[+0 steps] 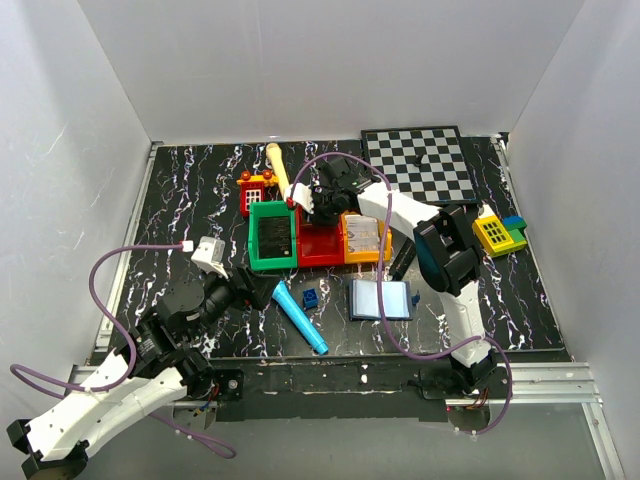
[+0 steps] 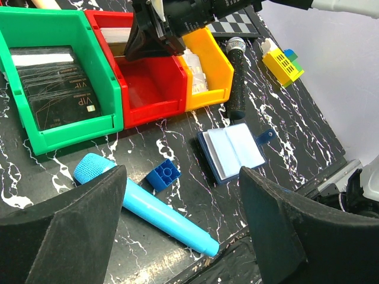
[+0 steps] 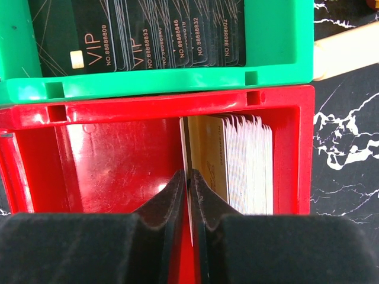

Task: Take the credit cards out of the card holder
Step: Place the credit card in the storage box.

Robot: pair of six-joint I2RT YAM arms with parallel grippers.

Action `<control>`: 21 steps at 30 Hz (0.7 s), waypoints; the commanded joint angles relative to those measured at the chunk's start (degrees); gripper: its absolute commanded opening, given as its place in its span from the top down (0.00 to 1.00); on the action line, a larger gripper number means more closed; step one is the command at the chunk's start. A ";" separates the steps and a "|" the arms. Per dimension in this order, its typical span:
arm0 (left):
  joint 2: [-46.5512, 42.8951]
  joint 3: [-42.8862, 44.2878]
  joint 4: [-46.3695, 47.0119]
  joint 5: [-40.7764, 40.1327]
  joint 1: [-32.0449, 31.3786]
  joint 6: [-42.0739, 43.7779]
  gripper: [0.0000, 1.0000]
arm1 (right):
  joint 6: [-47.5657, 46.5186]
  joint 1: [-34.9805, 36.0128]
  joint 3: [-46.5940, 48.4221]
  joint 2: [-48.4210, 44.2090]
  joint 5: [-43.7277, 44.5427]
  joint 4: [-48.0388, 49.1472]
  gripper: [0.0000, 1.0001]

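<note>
**Arm pose.** We see the right arm reaching from its base at the near right edge of the worktop (image 1: 180, 200), across and to the left. Its wrist is bent down over the row of bins. The right tool (image 1: 318, 205) points into the red bin (image 3: 148, 100), the middle one, with the green bin (image 3: 148, 83) on one side and the yellow bin (image 2: 207, 94) on the other. The left arm sits low at the near left. The left tool (image 2: 183, 174) is clear of the worktop and aimed toward the bins.

**Tool state.** In the right wrist view the fingers of the right tool (image 3: 189, 177) are pressed almost together, pinching a single card (image 3: 185, 148) that stands on edge. This card is just beside the card stack (image 3: 249, 165), which stands upright against the bin's end wall. The left tool's fingers are spread wide and hold nothing.

**Task item location.** The card holder (image 1: 381, 299) lies open and flat on the worktop, light blue inside facing up. It is on the near side of the yellow bin and apart from it. It is well apart from the right tool and not touched by it. In the left wrist view the card holder (image 2: 234, 151) lies beyond the spread fingers, closer to the right-hand finger. The blue brick (image 2: 163, 175) and the cyan toy microphone (image 2: 160, 216) lie to its left.

The green bin holds dark VIP cards (image 3: 118, 35), overlapped in a row.
</note>
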 commanded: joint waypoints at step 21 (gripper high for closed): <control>0.63 -0.56 1.40 0.67 0.23 0.35 0.24 | 4.97 0.21 4.25 1.04 7.23 5.39 0.80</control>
